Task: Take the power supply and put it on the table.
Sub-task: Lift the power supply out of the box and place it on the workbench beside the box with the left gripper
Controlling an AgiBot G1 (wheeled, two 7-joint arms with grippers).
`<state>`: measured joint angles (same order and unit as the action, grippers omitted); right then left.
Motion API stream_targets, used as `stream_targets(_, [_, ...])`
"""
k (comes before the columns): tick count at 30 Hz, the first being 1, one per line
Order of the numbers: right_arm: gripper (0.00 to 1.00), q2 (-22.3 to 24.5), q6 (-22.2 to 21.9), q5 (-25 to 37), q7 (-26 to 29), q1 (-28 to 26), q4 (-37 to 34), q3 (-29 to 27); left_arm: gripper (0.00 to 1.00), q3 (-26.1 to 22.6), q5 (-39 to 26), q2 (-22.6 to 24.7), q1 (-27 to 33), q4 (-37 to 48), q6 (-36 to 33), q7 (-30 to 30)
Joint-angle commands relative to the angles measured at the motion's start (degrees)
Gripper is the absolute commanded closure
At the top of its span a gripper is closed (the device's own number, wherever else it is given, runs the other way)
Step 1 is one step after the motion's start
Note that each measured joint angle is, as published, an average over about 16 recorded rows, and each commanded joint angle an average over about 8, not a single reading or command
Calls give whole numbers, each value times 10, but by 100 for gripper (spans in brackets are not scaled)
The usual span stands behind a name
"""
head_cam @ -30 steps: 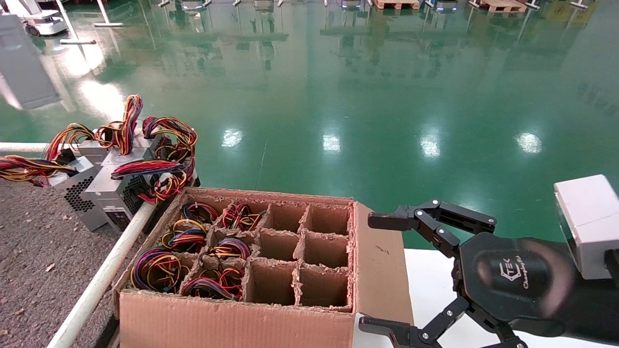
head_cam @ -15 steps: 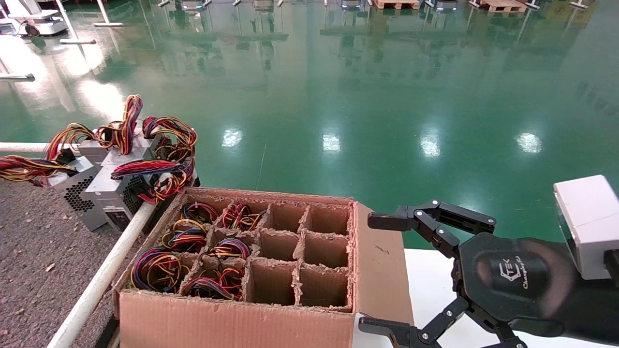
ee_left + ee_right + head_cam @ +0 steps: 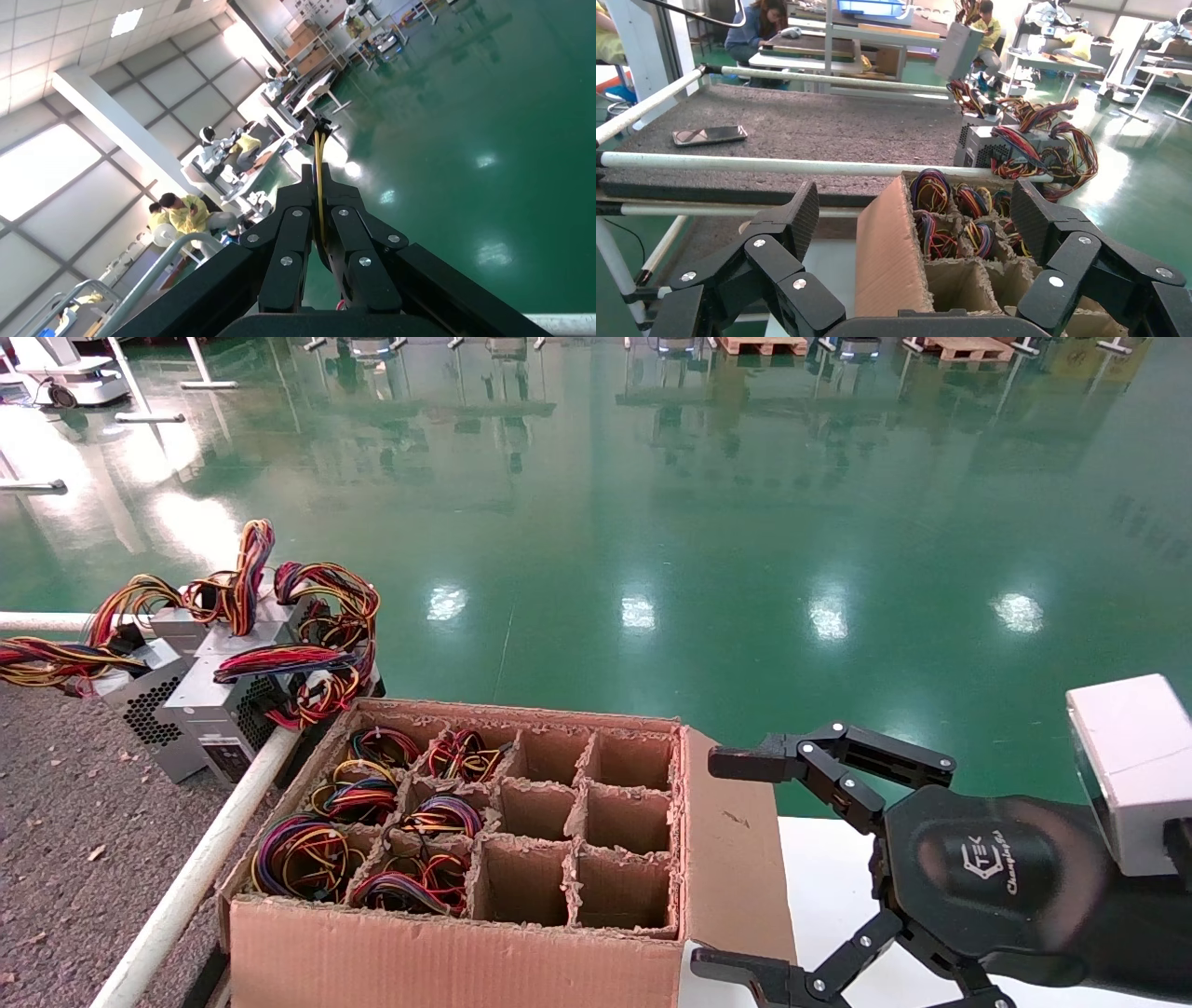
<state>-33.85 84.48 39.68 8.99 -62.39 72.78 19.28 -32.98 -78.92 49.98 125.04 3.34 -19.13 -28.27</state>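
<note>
In the left wrist view my left gripper (image 3: 318, 168) is shut on thin yellow wires (image 3: 320, 151) that run out past its fingertips; it is outside the head view. In the right wrist view a silver-grey power supply (image 3: 958, 49) hangs tilted in the air over the far side of the dark speckled table (image 3: 807, 126). My right gripper (image 3: 712, 864) stands open and empty beside the cardboard box (image 3: 466, 952), over the white surface (image 3: 829, 887).
The box's left cells hold several coiled wire bundles (image 3: 303, 854); its right cells (image 3: 619, 887) are empty. More power supplies (image 3: 209, 696) lie on the table (image 3: 56, 822) behind the white rail (image 3: 186, 887). A phone (image 3: 708, 135) lies on the table.
A blurred grey box at the far left of the head view one second ago has gone out of that view. The right arm has not moved.
</note>
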Motion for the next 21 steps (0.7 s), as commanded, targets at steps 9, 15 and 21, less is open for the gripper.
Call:
stream_targets(9, [0,0,0,0,0,0,0,0,100,-10,-16,-2,-26,12,-4,24])
stream_targets(15, [0,0,0,0,0,0,0,0,100,-18,-29,-7,-46,20,-15,44])
stream_targets(21, [0,0,0,0,0,0,0,0,100,-26,-42,-6,-67,17,-27,64])
